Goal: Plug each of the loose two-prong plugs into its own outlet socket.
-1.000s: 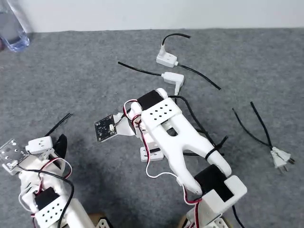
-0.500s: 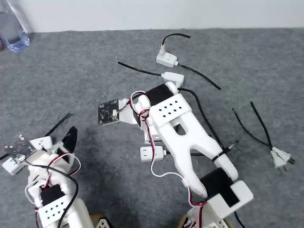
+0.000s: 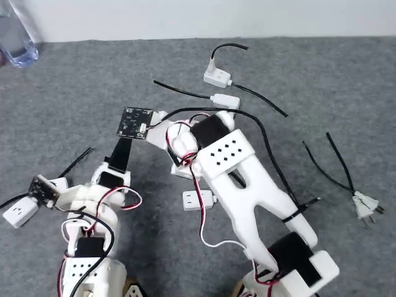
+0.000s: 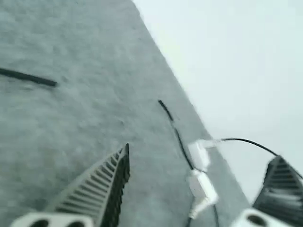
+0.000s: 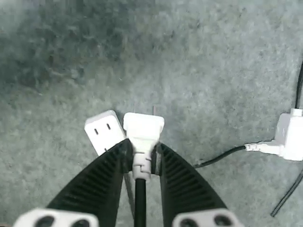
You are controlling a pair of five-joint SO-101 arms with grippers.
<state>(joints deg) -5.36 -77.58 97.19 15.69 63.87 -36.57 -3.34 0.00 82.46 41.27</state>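
My right gripper (image 5: 142,147) is shut on a white two-prong plug (image 5: 143,126) with a black cord, its prongs pointing away over the grey carpet. A white outlet socket (image 5: 105,131) lies right beside the plug, slots facing up. In the high view the right arm (image 3: 235,167) leaves this socket in sight. My left gripper (image 4: 201,157) stands wide open with nothing in it, facing two far white sockets (image 4: 201,187); from above its black finger (image 3: 119,158) points away from me. A loose plug (image 3: 365,207) lies at the far right.
A socket (image 3: 216,77) at the back has a plug in it; another socket (image 3: 226,101) lies just in front of it. More white sockets lie at the centre (image 3: 198,200) and lower left (image 3: 17,212). Black cords trail across the carpet. A clear bottle (image 3: 15,37) stands at the back left.
The right arm's wrist has moved away from me and leftward with the plug still held. The left arm has swung to the right, and its gripper now points toward the back.
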